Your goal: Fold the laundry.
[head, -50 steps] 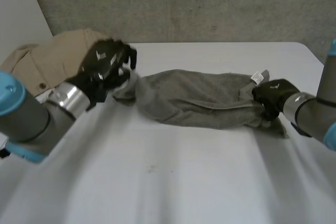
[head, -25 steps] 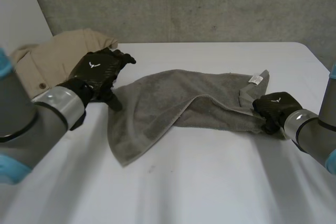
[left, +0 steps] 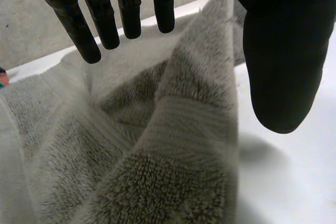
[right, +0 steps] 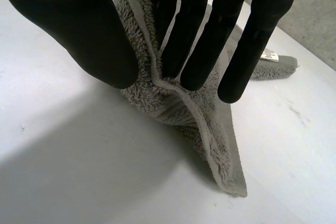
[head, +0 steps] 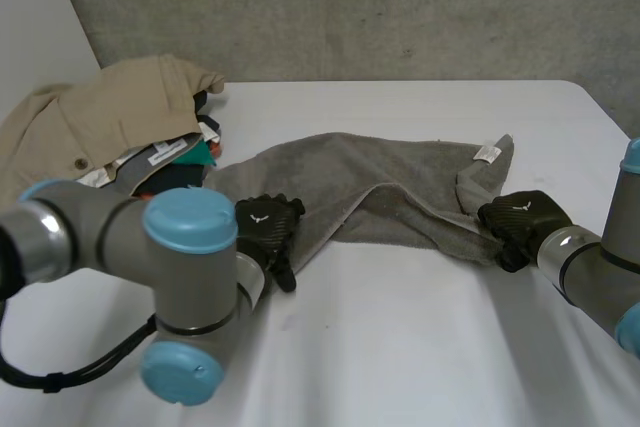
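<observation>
The grey towel (head: pixel 400 187) lay rumpled and partly doubled on the white surface (head: pixel 400 347). Its long axis ran side to side across the robot's front, with a white label (head: pixel 487 152) at its far right corner. Each end had its own hand. The right hand (head: pixel 520 219) was at the right end. In its wrist view its fingers (right: pixel 194 45) and thumb (right: pixel 84 35) pinched the towel's hem between them, while the rest of that corner trailed onto the surface. The left hand (head: pixel 268 229) rested on the near left corner. Its fingers (left: pixel 86 24) were straight and stood apart from the thumb (left: pixel 278 61), and a ridge of towel rose under the palm between them, unclamped. The towel thus stretched from the left hand towards the right, and the left corner probably needed a grip before any fold along that axis. Behind the left arm, a beige garment (head: pixel 100 122) lay over a pile of other clothes (head: pixel 175 152), just beside the towel's far left edge.
</observation>
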